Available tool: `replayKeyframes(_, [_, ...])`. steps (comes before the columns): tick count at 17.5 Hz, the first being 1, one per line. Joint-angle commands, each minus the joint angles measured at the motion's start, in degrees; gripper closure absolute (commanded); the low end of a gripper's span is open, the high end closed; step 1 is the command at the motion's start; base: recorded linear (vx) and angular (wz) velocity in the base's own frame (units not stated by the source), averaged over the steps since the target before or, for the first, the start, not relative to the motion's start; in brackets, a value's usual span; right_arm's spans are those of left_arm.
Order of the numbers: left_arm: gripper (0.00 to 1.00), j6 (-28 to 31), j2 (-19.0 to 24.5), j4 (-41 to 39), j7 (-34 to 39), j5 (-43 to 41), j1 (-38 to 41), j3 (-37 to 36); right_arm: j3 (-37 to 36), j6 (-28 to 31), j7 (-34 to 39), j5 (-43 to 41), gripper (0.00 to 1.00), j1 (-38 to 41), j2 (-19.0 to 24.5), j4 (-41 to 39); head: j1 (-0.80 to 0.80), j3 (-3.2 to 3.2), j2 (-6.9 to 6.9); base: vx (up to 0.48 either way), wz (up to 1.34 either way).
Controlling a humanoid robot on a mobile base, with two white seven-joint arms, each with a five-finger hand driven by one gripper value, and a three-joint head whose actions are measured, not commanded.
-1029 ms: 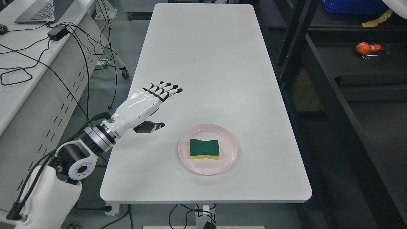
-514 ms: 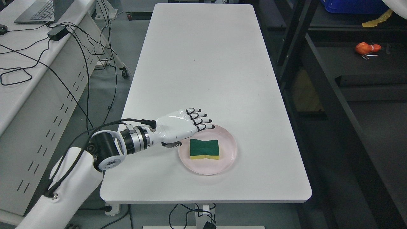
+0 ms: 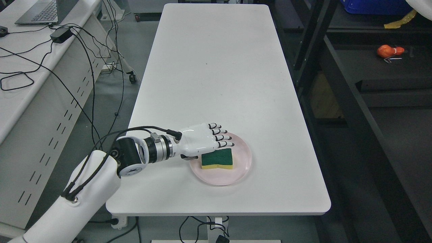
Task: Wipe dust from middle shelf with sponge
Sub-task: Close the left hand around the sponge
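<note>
A green-topped sponge [image 3: 219, 159] with a yellow underside lies on a pink plate [image 3: 243, 165] near the front of the white table [image 3: 216, 74]. My left hand [image 3: 211, 146] reaches in from the lower left and hovers over the sponge's upper left corner. Its fingers [image 3: 222, 137] are stretched out flat and hold nothing, and the thumb sits at the plate's left rim. Part of the sponge's left end is hidden under the hand. The dark shelf unit [image 3: 354, 84] stands along the table's right side.
An orange object [image 3: 389, 51] lies on a dark shelf board at the upper right. A blue bin [image 3: 374, 6] sits above it. On the left stands a white desk [image 3: 30, 84] with a laptop [image 3: 40, 11] and several loose black cables.
My left hand has swept from the table's left edge rightward and toward the front, ending over the sponge's left end. The sponge and plate have not moved.
</note>
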Motion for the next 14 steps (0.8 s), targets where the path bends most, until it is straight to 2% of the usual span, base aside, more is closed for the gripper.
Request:
replayKeyframes(1, [0.17, 0.26, -3.9, 5.64, -0.04, -0.56, -1.7, -6.43, -0.01, 0.01, 0.03, 0.0, 0.0, 0.0, -1.0, -1.0, 0.0, 0.0, 0.0, 0.0, 0.0])
replayKeyframes(7, [0.39, 0.18, -3.99, 5.38, -1.18, 0.32, -1.53, -4.68, -0.01, 0.01, 0.03, 0.0, 0.0, 0.0, -1.0, -1.0, 0.0, 0.0, 0.0, 0.0, 0.0])
replayKeyframes(10, [0.53, 0.18, -3.73, 5.38, -1.27, 2.68, -1.35, -1.78, -0.01, 0.01, 0.03, 0.0, 0.0, 0.0, -1.0, -1.0, 0.0, 0.0, 0.0, 0.0, 0.0])
replayKeyframes(14, [0.81, -0.79, -2.06, 5.81, -3.11, 17.51, -0.82, 2.96, -0.01, 0.01, 0.03, 0.0, 0.0, 0.0, -1.0, -1.0, 0.0, 0.0, 0.0, 0.0, 0.0])
